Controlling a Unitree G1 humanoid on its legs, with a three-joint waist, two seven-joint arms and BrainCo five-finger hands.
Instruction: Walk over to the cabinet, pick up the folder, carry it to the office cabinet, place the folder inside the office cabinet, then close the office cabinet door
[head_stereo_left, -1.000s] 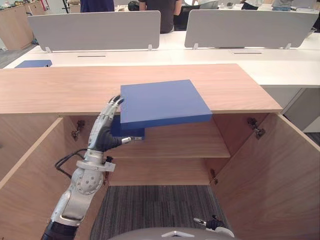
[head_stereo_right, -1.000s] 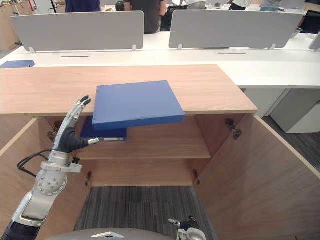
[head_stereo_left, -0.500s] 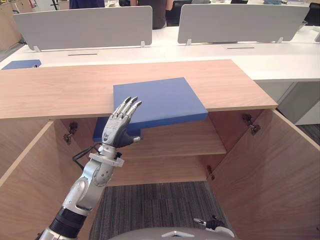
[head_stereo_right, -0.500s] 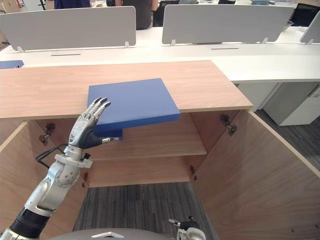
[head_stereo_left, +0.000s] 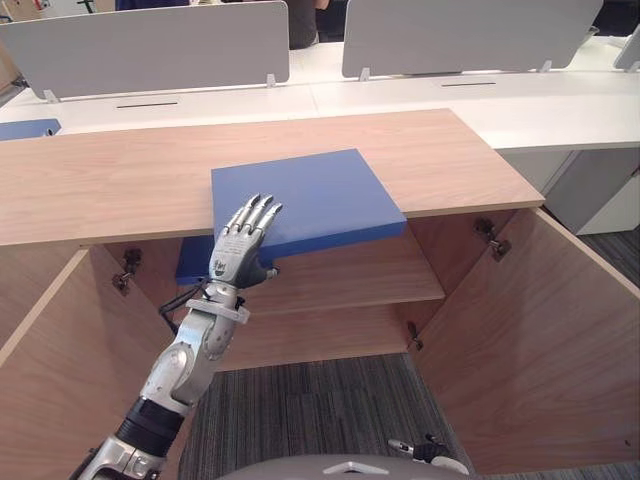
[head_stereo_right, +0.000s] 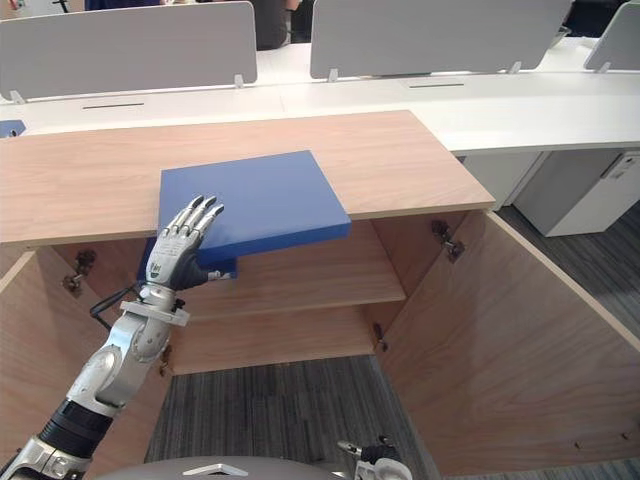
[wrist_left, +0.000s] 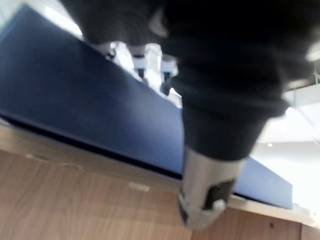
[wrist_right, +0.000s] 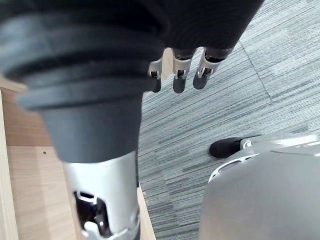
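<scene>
We see the folder, blue, lying flat on top of the office cabinet, its near edge overhanging the open front toward 6 o'clock. At its 7 o'clock corner our left hand is raised, fingers straight and slightly spread over that corner, thumb pointing sideways beneath the edge; we cannot tell whether it touches. A blue strip shows under the top, behind the hand. Below runs the shelf, and a door stands open at 4 o'clock. Our right hand hangs with relaxed fingers above the carpet. At 10 o'clock a second folder lies on the white table.
</scene>
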